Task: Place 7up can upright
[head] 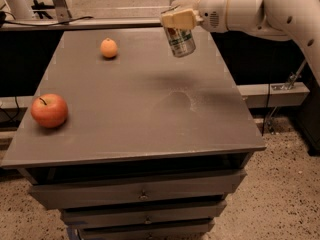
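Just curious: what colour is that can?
The can is silver with green markings, camera view; the gripper holds it above the table, far side.

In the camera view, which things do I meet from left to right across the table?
The red apple → the orange → the 7up can, held above the table by the gripper.
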`<control>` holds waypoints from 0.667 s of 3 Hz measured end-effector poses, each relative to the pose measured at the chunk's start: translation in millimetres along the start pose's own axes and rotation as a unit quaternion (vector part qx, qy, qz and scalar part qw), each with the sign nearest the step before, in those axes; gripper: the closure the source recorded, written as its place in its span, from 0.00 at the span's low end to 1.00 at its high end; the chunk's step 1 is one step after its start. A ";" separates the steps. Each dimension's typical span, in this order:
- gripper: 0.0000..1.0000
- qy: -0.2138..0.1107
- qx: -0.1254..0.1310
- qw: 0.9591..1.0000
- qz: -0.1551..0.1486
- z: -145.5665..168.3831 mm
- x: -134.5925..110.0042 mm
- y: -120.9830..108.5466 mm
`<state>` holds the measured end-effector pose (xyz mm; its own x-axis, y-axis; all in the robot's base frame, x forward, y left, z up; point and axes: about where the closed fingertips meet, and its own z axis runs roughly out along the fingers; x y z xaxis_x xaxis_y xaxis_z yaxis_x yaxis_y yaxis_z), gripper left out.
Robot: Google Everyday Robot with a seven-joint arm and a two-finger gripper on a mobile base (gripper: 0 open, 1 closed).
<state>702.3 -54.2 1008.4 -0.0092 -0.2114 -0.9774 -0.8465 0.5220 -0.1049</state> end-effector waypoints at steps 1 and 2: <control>1.00 -0.061 0.000 0.998 -0.034 -14.8 -12.9 -9.4; 1.00 -0.104 -0.008 0.991 -0.078 -29.3 -20.0 -8.1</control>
<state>693.8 -78.4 1034.1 0.2320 -0.1127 -0.9662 -0.8369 0.4832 -0.2573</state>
